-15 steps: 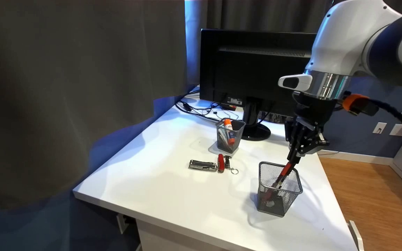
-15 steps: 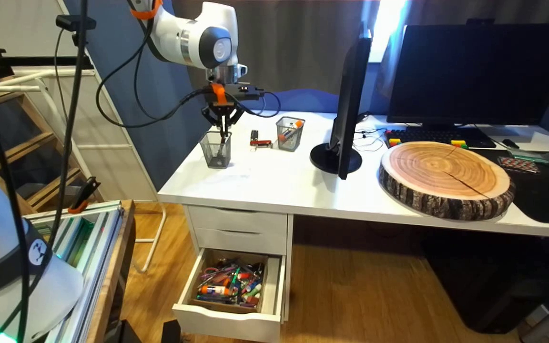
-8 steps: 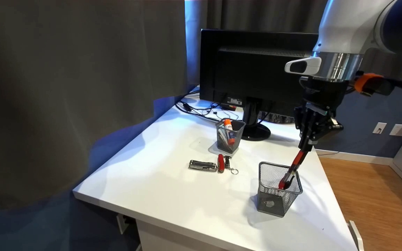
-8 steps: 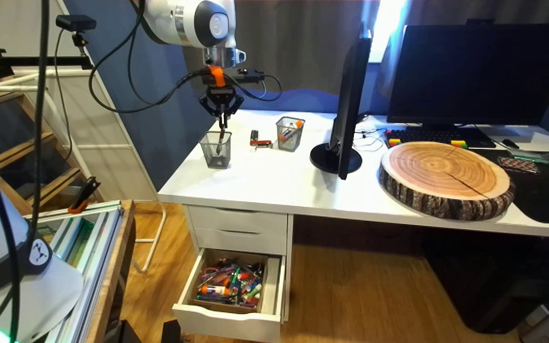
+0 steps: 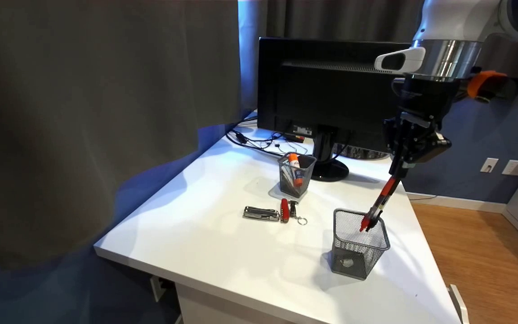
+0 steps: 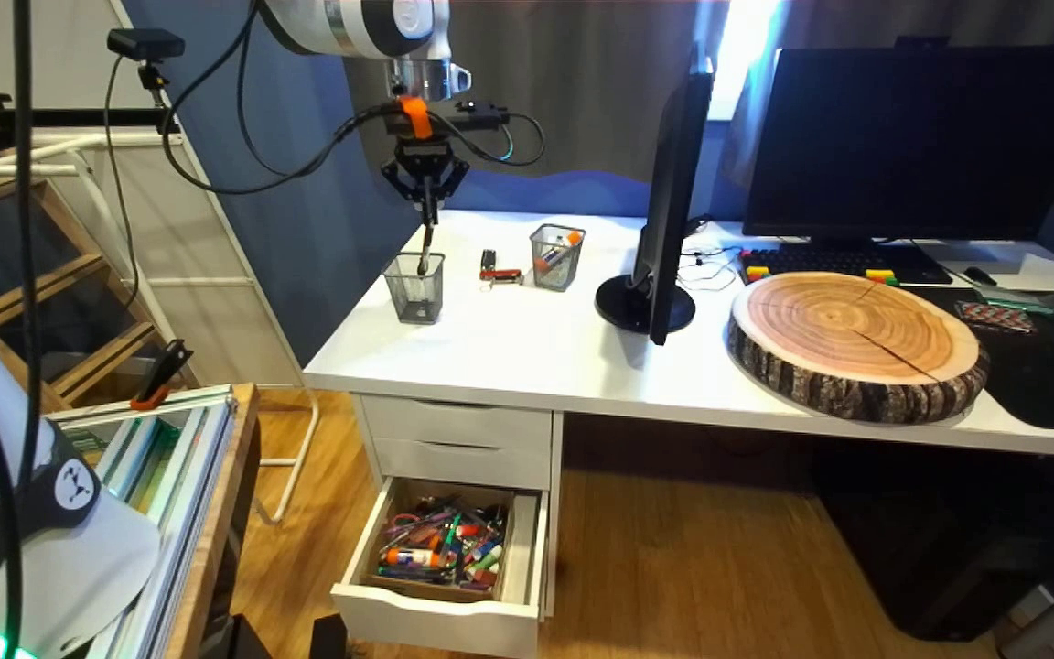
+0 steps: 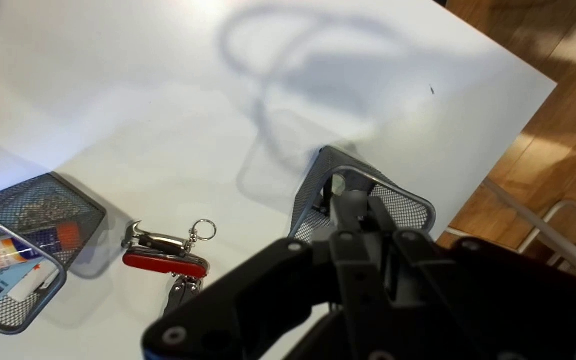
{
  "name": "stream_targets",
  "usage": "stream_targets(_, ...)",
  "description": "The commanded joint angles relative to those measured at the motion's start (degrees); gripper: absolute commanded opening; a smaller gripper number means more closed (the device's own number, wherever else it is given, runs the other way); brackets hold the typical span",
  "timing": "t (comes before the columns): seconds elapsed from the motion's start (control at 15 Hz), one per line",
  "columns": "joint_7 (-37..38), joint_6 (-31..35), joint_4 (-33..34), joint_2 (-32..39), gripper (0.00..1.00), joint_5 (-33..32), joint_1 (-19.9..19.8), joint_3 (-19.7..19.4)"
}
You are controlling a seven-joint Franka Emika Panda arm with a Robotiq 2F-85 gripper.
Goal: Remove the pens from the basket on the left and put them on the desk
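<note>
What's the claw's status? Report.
Claw shut on slim red and black pens. Tips at mouth of dark grey squarish wire-mesh basket. Rim may snag them.

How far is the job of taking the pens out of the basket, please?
Done: the pens stand mostly above the rim of the basket. In hand: the gripper is shut on them; their lower ends show at the mouth. Left: bringing them clear and laying them on the desk. Whether other pens are inside, I cannot tell.

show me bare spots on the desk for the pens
Bare: the desk between the mesh basket under the tool, monitor base and drawer-side edge; also between the silver multi-tool and blue wall. Crowded: around the glue-stick basket, with the red pocketknife close by.
</note>
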Motion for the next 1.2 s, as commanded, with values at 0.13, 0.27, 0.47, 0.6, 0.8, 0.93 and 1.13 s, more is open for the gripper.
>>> stream_targets(0.13, -2.93, 0.96, -2.72, -4.81, 0.03, 4.69, -1.26, 0.35)
stream_targets(0.27, -3.08, 1.86, -3.57, -6.29, 0.03, 6.06, -1.56, 0.06)
stream_targets(0.47, -3.0, 4.5, -5.32, -8.2, 0.03, 8.19, -2.13, -0.71)
stream_targets(0.6, -2.13, 6.97, -6.64, -8.94, 0.03, 8.7, -2.36, -1.57)
stream_targets(0.8, -0.27, 12.27, -8.46, -8.65, 0.03, 9.2, -2.7, -2.79)
stream_targets(0.93, 0.62, 16.45, -9.5, -7.66, 0.03, 9.56, -3.0, -3.34)
stream_targets(1.13, 1.61, 24.64, -11.75, -5.42, 0.03, 8.94, -3.37, -3.95)
